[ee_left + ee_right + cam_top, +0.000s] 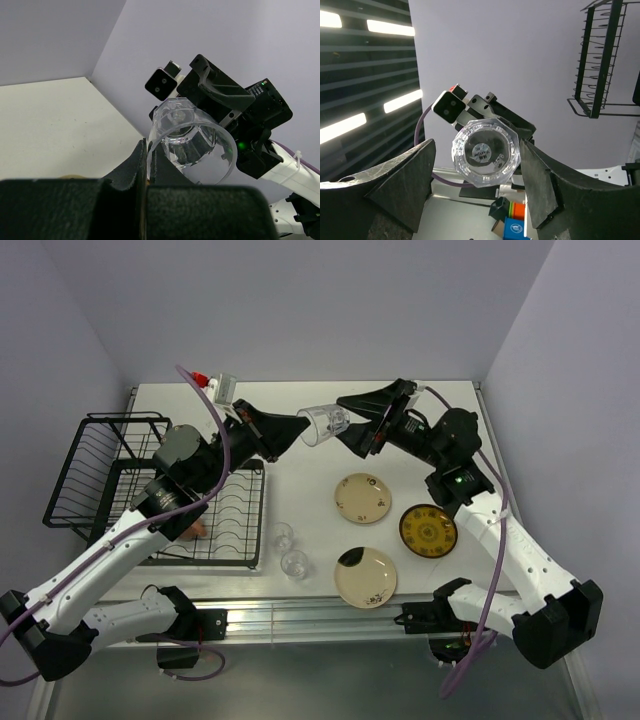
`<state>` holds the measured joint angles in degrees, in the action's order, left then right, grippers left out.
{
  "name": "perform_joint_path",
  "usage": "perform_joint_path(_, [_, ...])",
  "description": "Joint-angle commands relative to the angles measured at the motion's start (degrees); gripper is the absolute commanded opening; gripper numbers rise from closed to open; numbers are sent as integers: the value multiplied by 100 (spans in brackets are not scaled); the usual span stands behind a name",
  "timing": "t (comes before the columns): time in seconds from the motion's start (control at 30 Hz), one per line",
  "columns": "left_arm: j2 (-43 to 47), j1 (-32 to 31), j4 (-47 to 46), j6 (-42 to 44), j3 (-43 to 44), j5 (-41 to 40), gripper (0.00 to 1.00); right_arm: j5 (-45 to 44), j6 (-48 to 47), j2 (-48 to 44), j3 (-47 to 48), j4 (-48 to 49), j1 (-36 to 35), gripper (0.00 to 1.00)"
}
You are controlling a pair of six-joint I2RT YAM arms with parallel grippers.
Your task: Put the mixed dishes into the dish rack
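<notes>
A clear glass [325,425] hangs on its side above the back of the table. My left gripper [303,428] is shut on its rim; the left wrist view shows the fingers [136,165] pinching the glass [192,142] wall. From the right, my right gripper [352,430] is open around the glass's base. In the right wrist view the faceted base [486,152] sits between the fingers [405,180], with a gap on the left side. The black dish rack [110,480] stands at the left. A pink mug [198,530] shows in it, under my left arm.
Two more clear glasses [283,536] [295,563] stand beside the rack's right edge. Two cream floral plates [363,498] [366,576] and a yellow-and-dark plate [428,530] lie on the table at centre right. Walls close in behind and at both sides.
</notes>
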<state>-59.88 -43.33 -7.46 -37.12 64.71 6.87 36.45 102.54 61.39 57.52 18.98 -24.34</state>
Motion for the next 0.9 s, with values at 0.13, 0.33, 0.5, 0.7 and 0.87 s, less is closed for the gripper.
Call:
perform_joint_path(0.13, [55, -35, -273, 4, 112, 112, 0, -41, -340, 172, 480, -35, -238, 68])
perform_joint_path(0.33, [90, -26, -54, -23, 130, -36, 0, -94, -612, 172, 646, -289, -396, 24])
perform_joint_path(0.5, [344, -26, 788, 30, 253, -660, 71, -225, -1568, 277, 1146, -1375, -405, 0])
perform_joint_path(0.7, [1100, -87, 2545, 196, 560, -2274, 99, -1112, -3977, 989, 2737, -3477, -423, 0])
perform_joint_path(0.87, [1513, -167, 4234, 311, 1070, -3077, 99, -2009, -5144, 1586, 3248, -3779, -580, 0])
